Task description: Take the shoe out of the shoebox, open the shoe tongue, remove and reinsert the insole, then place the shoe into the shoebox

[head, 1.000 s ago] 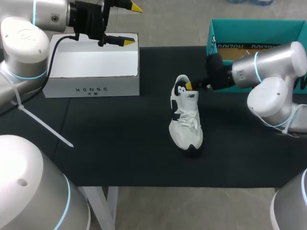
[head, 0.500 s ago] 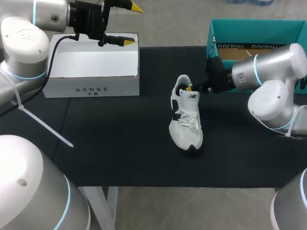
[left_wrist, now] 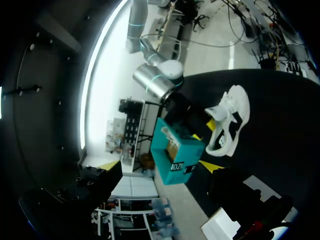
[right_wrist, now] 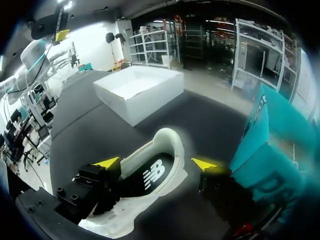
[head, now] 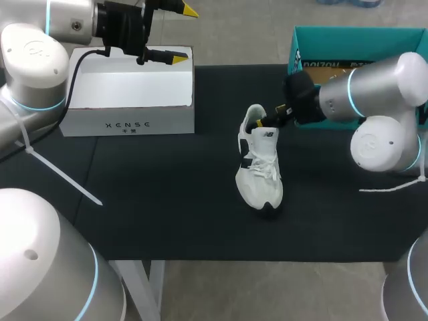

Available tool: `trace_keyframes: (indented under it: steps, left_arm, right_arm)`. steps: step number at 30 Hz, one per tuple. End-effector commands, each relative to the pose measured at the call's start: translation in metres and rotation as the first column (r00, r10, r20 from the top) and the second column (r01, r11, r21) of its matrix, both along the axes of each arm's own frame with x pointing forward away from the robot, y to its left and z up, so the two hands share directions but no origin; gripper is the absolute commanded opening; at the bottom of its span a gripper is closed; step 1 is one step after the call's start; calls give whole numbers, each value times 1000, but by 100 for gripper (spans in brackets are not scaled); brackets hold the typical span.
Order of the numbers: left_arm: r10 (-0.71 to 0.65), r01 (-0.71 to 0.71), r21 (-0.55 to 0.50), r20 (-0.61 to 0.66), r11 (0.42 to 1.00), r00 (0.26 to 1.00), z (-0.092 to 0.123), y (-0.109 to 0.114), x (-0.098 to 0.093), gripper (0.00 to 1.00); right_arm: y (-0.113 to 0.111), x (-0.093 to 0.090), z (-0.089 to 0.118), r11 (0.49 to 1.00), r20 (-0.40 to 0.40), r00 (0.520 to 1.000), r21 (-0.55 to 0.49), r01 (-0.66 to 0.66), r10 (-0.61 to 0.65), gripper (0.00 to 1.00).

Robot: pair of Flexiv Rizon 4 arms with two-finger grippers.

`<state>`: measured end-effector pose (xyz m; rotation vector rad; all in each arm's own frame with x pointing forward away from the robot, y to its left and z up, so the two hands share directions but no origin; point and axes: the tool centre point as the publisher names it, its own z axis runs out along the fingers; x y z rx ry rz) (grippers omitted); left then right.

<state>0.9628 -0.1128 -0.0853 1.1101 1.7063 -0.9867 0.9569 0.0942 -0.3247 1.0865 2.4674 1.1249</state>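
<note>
A white shoe (head: 259, 166) with black trim lies on the black table (head: 167, 207), toe toward the front edge. In the right wrist view its heel opening (right_wrist: 165, 145) shows a dark insole (right_wrist: 150, 176) inside. My right gripper (head: 273, 116) (right_wrist: 156, 163) hovers at the heel, open, its yellow tips standing to either side of the collar. The teal shoebox (head: 354, 47) (right_wrist: 272, 145) sits at the back right, just behind that arm. My left gripper (head: 180, 35) (left_wrist: 160, 165) hangs open and empty above the white box, far from the shoe (left_wrist: 227, 120).
A white box (head: 130, 97) (right_wrist: 140, 92) stands at the back left of the table. The teal shoebox (left_wrist: 177, 155) is also in the left wrist view, with my right arm (left_wrist: 160, 82) over it. A white cable tie (head: 60, 174) hangs over the table's left part.
My right gripper has gone from shut to wide open and drawn back slightly from inside the shoe's heel. The shoe and my left arm have kept still.
</note>
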Motion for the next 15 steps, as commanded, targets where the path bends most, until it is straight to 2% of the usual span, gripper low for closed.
trace_keyframes:
  steps: [1,4,8,15]
  left_arm:
    - [-1,1,3,-1,1000,1000,0,0,0,100]
    - [-1,1,3,-1,1000,1000,0,0,0,100]
    - [-1,1,3,-1,1000,1000,0,0,0,100]
    - [-1,1,3,-1,1000,1000,0,0,0,100]
  right_arm:
    - [9,11,10,963,-42,996,-263,66,-80,0]
    - [12,19,8,957,-58,995,-286,58,-78,0]
    - [17,28,2,922,-79,996,-388,1,-35,0]
    - [27,25,-15,875,-142,989,-472,-105,41,0]
